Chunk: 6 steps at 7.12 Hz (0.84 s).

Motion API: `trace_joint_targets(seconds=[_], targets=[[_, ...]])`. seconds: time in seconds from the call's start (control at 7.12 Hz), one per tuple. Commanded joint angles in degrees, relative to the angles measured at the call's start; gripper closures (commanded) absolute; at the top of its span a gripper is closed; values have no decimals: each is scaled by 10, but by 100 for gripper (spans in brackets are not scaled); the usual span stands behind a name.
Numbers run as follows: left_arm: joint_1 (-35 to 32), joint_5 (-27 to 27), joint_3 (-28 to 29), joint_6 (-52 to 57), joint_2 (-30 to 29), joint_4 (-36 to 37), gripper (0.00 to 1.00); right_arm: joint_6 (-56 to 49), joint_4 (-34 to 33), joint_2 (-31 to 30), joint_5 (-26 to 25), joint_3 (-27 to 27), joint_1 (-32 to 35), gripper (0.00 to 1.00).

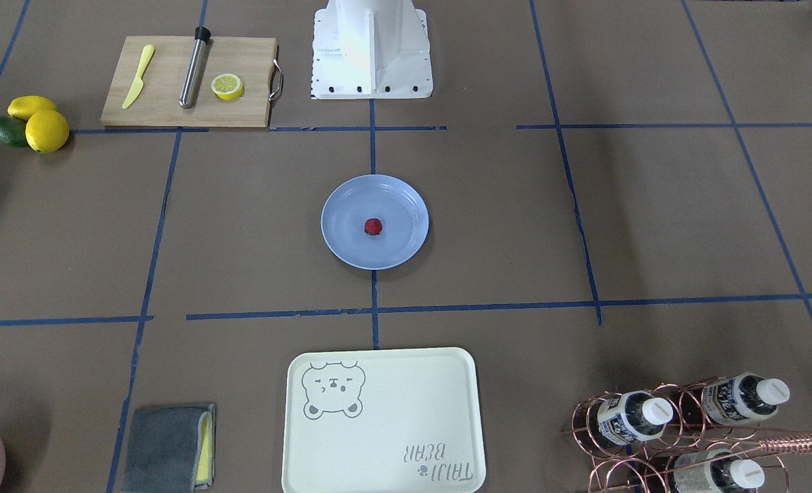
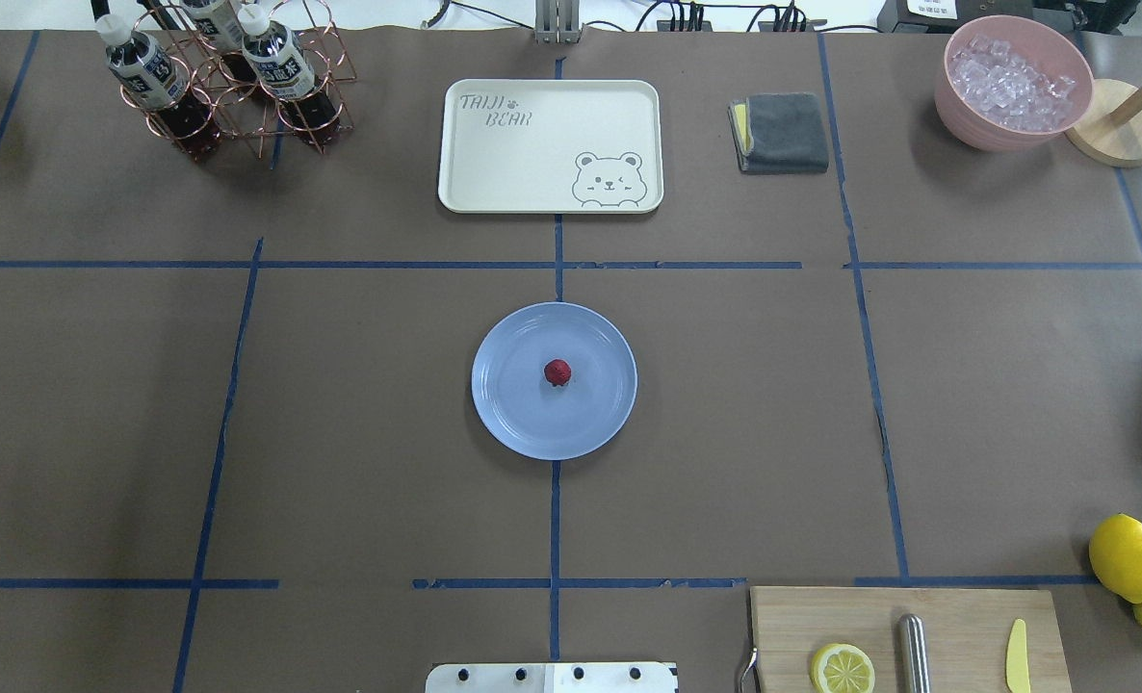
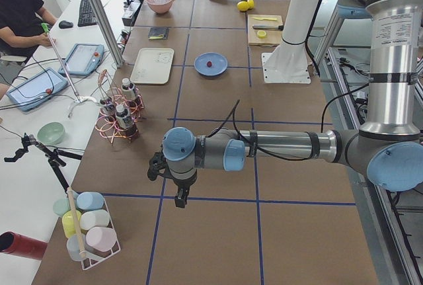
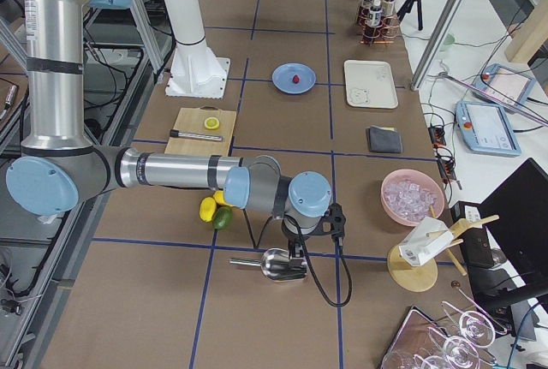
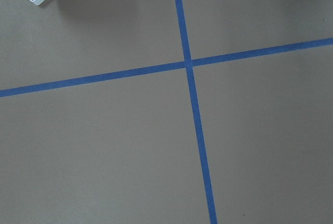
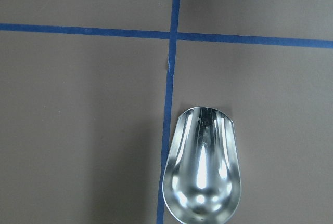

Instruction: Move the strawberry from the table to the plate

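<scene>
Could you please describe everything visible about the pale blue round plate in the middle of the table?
The round, shallow, pale blue-lavender plate, seemingly matte plastic, has a raised rim and a flat well. It lies level on the brown paper-covered table, near its centre, over a blue tape line. A small dark-red strawberry rests near the middle of its well. Nothing else touches it.

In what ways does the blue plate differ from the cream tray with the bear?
The plate is round and pale blue; the tray is rectangular and cream. The plate is plain and holds the strawberry; the tray carries a bear print and lettering. Both lie flat on the table.
</scene>
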Motion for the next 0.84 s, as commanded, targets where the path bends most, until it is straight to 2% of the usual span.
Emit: trace_joint_targets(seconds=[0.0, 0.7], targets=[[1, 0, 0, 0, -1, 0, 0, 0, 0, 5, 10, 1, 0, 0], [0, -2, 0, -2, -3, 0, 0, 0, 1, 6, 13, 5, 0, 0]])
